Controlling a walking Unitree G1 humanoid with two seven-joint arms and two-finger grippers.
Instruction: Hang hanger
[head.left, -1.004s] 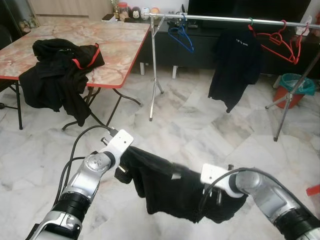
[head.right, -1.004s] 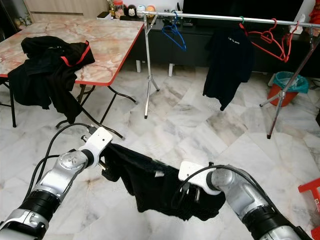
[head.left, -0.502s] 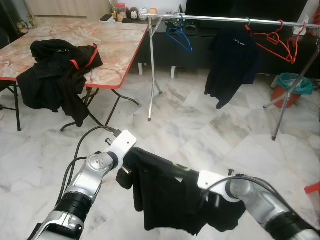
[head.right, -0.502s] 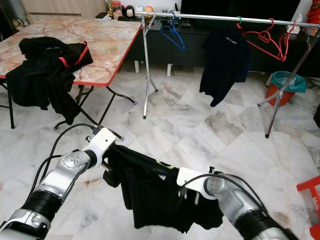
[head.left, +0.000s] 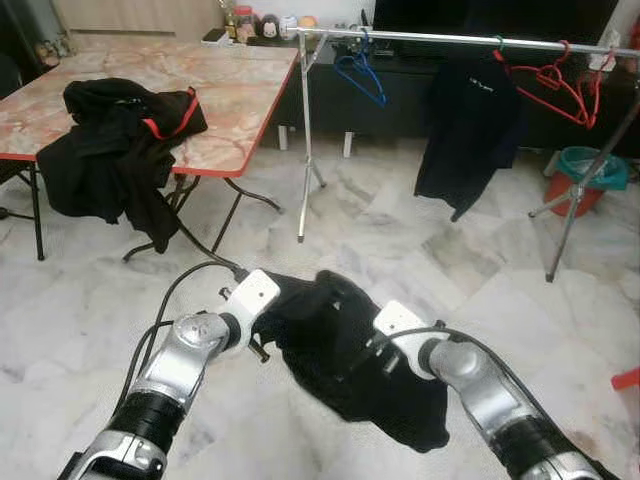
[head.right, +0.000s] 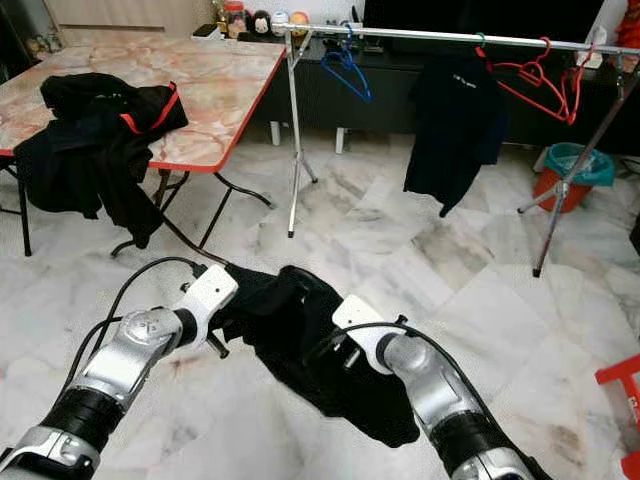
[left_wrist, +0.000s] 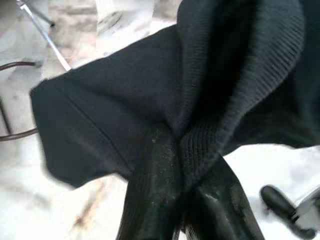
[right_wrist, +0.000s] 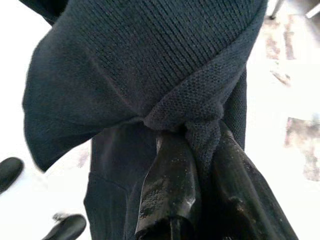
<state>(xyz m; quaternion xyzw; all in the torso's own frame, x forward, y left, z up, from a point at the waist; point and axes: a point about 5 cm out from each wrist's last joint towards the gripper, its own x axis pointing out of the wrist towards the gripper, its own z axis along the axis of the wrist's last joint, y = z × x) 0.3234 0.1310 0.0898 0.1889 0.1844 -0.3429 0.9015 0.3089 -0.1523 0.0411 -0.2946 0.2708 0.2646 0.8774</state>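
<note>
shirt: black, bunched between both grippers, held above the floor; lower end droops toward the right arm. Long axis roughly left-right, grippers close together so cloth sags in a heap rather than spread.
left gripper: both fingers clamped on a fold of ribbed black knit; no gap between them.
right gripper: fingers pinched on a gathered knot of the same knit.
hanger in shirt: cannot tell, cloth hides it.
rail: silver bar on tripod legs, runs left-right across the back of the room, well apart from the held shirt.
on rail: blue hanger near the left end, bare; hung black shirt past the middle, hanging straight down; red hangers near the right end, bare, tilted.
bucket: orange with teal liner, on the floor by the rail's right legs; contents cannot be made out.
table: marble-look top with red edge, at the left beside the rail's left leg.
on table: pile of black clothes with a red strap, at the near-left corner, spilling over the near edge and hanging down.
on black cabinet behind table: small jars and round items, too small to identify.
</note>
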